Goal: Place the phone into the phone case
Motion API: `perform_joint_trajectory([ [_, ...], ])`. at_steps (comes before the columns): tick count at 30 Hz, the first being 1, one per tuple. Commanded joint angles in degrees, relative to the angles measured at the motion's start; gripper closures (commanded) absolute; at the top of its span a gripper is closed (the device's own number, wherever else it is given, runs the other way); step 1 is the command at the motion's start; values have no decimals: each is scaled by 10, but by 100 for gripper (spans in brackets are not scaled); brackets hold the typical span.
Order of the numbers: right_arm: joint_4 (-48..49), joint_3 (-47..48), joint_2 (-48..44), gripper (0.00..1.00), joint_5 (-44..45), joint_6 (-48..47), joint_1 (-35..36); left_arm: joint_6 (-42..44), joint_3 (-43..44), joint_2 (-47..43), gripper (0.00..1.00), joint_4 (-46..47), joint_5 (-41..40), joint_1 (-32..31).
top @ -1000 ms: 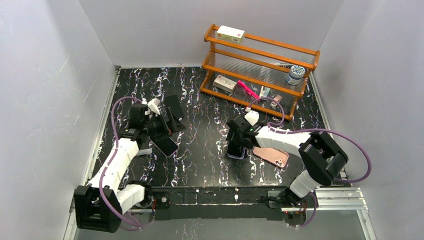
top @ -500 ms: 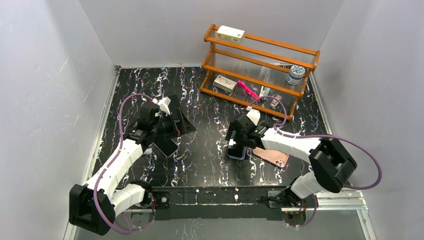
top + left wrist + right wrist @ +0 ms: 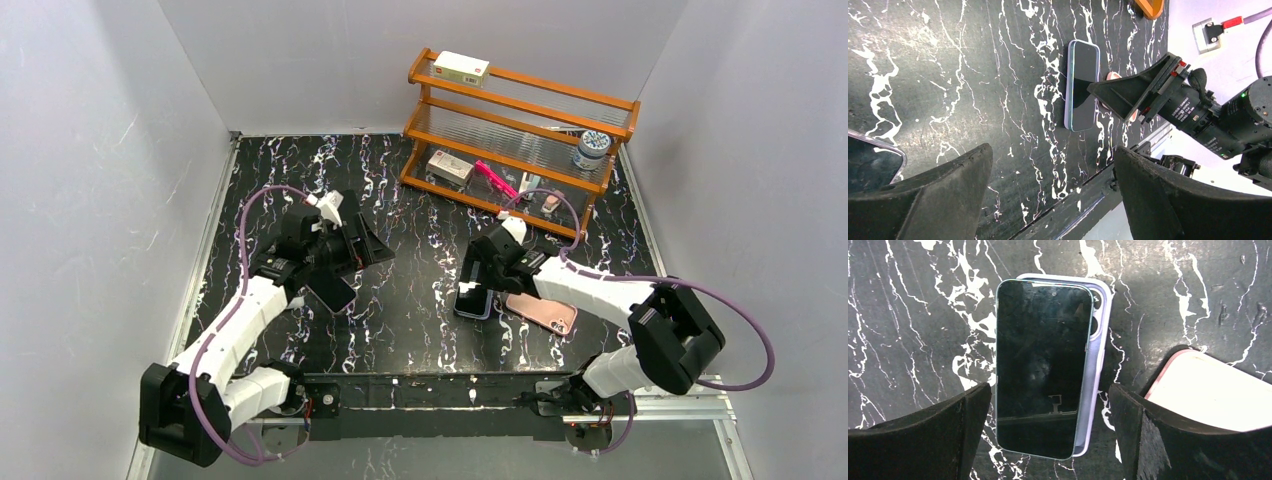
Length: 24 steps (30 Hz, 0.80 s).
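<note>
A black-screened phone [image 3: 1040, 365] lies face up on a lavender phone case [image 3: 1099, 347], shifted to the left so the case's right rim and camera cut-out show; it is not seated in it. My right gripper [image 3: 1048, 435] hovers open just above the pair [image 3: 473, 301], one finger on each side and touching neither. The left wrist view shows the same phone [image 3: 1083, 85] farther off. Over the left half of the table my left gripper [image 3: 360, 243] hangs open and holds nothing [image 3: 1053, 200].
A second dark phone [image 3: 331, 291] lies under the left arm, its corner [image 3: 870, 162] beside the left finger. A pink phone or case [image 3: 541, 312] lies right next to the lavender case. A wooden rack [image 3: 520, 130] with small items stands at the back right.
The right gripper opened wider and pulled back a little from the phone. The left arm swung right and away from the dark phone, still open.
</note>
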Motion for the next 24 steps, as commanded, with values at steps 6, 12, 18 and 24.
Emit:
perform_joint_trajectory([
  [6,83,-34,17,5,-100,-46,-47,-6,-8,16,18,12,17,-16],
  [12,104,-35,54,13,-139,-72,-47,-10,-28,14,24,11,18,-20],
  [18,183,-55,69,21,-243,-93,-42,-39,-27,4,32,-1,10,-21],
  [24,220,-40,90,30,-267,-77,-6,-38,-34,20,35,-2,5,-23],
])
